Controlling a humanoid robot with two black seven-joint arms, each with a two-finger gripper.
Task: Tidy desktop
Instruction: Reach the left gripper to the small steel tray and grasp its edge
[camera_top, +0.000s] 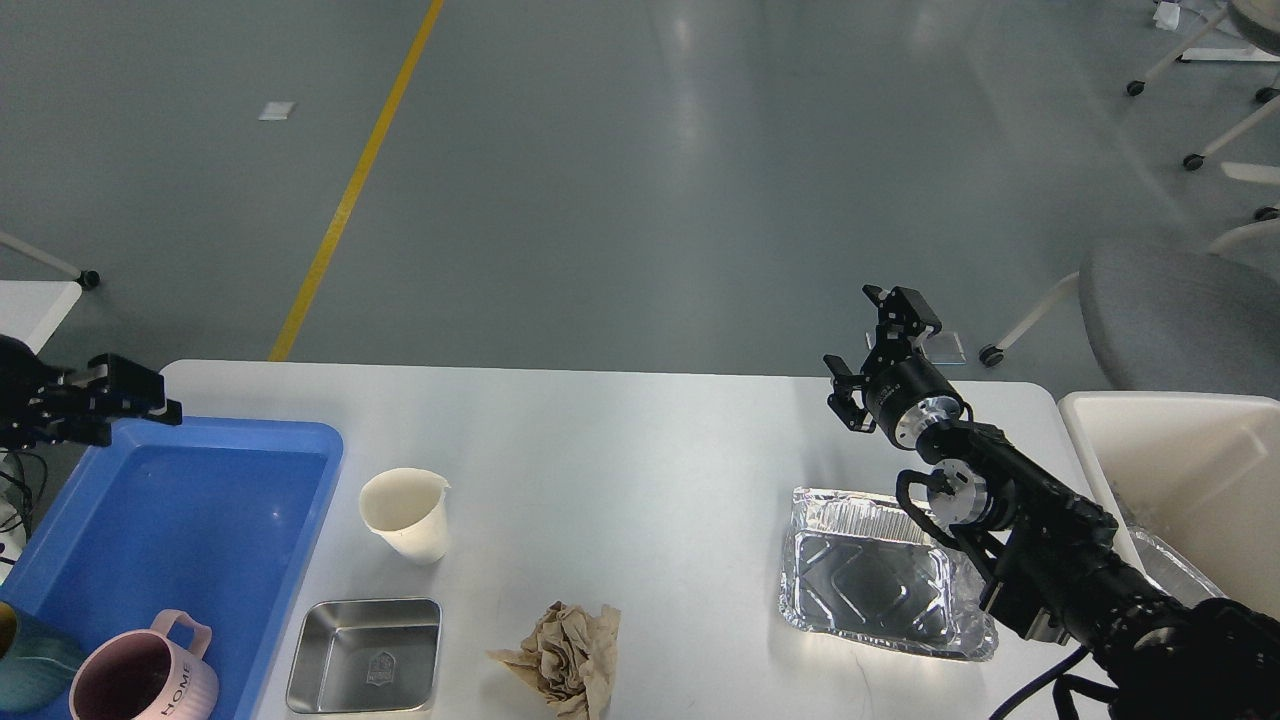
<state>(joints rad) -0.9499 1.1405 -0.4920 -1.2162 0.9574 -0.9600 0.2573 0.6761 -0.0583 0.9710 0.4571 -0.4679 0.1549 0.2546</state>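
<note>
The white desktop (620, 440) holds a cream paper cup (405, 515), a square steel dish (365, 668), a crumpled brown paper wad (565, 660) and a foil tray (875, 585). My left gripper (150, 400) hovers over the far left corner of the blue tray (190, 500), open and empty. A pink mug marked HOME (145, 675) and a teal cup (30, 670) stand in the tray's near end. My right gripper (868, 335) is open and empty, raised over the desktop's far right edge, beyond the foil tray.
A cream bin (1180, 470) stands at the desktop's right end with foil showing inside. A grey chair (1170, 310) and its wheeled legs stand behind it. A small white table (30, 305) is at far left.
</note>
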